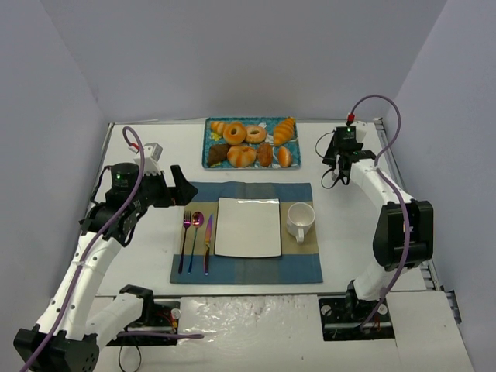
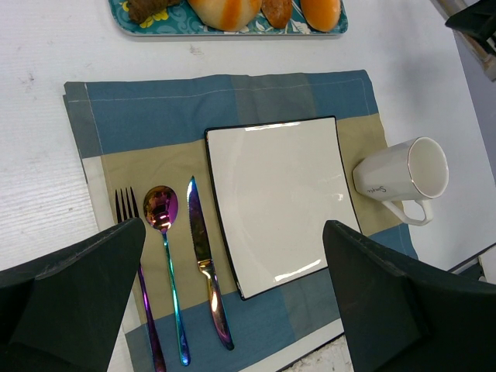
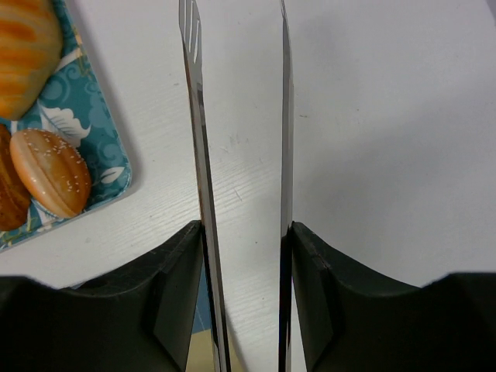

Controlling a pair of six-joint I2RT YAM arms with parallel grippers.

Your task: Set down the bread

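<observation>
Bread pieces (image 1: 242, 156) sit crowded on a teal patterned tray (image 1: 210, 124) at the far side of the white worktop (image 1: 349, 232), at 12 o'clock from a blue-and-tan placemat (image 1: 246, 268), with none of them on the place setting. A ring doughnut (image 1: 235, 133) and a croissant (image 1: 284, 130) are among them, and a sesame bun (image 3: 50, 172) lies at the tray's corner nearest the right arm. On the mat a square white plate (image 1: 248, 226) lies bare at the centre. A white cup (image 1: 301, 219) stands at its 3 o'clock, just beside it, handle toward the near edge. At the plate's 9 o'clock a fork (image 1: 184, 242), a spoon (image 1: 196, 231) and a knife (image 1: 208, 244), all with an iridescent finish, lie side by side. The right arm (image 1: 387, 201) reaches to the tray's 3 o'clock, where the right jaws are closed part-way on a pair of metal tongs (image 3: 203, 194). Each finger presses one blade from outside, and the blades stand apart over bare worktop just beside the tray, holding nothing between them. The left arm (image 1: 101, 248) hangs at the mat's 10 o'clock corner. The left jaws are spread wide with nothing in them, looking down on the cutlery and plate.
</observation>
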